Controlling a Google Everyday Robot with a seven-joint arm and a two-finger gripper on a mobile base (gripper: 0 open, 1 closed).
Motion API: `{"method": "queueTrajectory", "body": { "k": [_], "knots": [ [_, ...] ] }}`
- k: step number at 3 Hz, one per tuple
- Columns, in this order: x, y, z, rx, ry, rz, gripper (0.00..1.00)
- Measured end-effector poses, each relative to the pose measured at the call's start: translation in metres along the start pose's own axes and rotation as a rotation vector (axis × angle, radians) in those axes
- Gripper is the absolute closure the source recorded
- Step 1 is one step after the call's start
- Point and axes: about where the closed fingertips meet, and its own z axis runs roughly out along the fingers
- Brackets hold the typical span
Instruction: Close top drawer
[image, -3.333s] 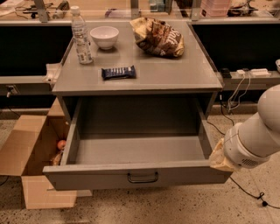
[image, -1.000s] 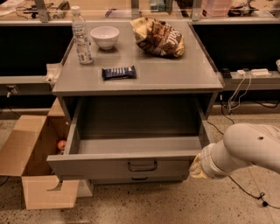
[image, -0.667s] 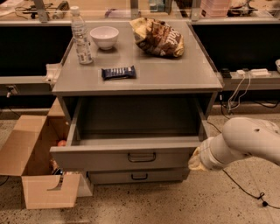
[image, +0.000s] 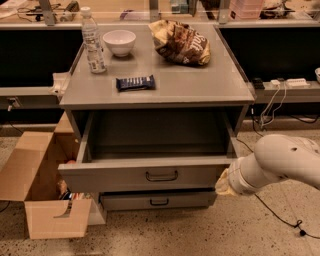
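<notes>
The top drawer (image: 150, 174) is a wide grey metal drawer with a small black bail handle (image: 161, 176) at the centre of its front. It stands partly open under the grey cabinet top, with its empty inside showing. A shallower grey drawer (image: 159, 200) sits below it, pushed in. My gripper (image: 223, 183) is at the right end of the top drawer's front, against its right corner, at the end of my white arm (image: 280, 160) that comes in from the right. The fingertips show at the wrist's front end.
On the cabinet top (image: 200, 82) stand a water bottle (image: 93, 40), a white bowl (image: 119, 42), a chip bag (image: 180, 43) and a dark snack bar (image: 135, 82). An open cardboard box (image: 45, 190) sits on the floor at the left. Cables (image: 280, 210) lie at the right.
The top drawer has slid inward, from far out to partly open. My arm and gripper have moved with its right front corner toward the cabinet.
</notes>
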Motion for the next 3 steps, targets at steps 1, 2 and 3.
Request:
{"method": "queueTrajectory", "body": {
  "k": [1, 2, 3],
  "knots": [
    [0.0, 0.0, 0.0, 0.0, 0.0, 0.0, 0.26],
    [0.0, 0.0, 0.0, 0.0, 0.0, 0.0, 0.04],
    [0.0, 0.0, 0.0, 0.0, 0.0, 0.0, 0.0]
  ]
}}
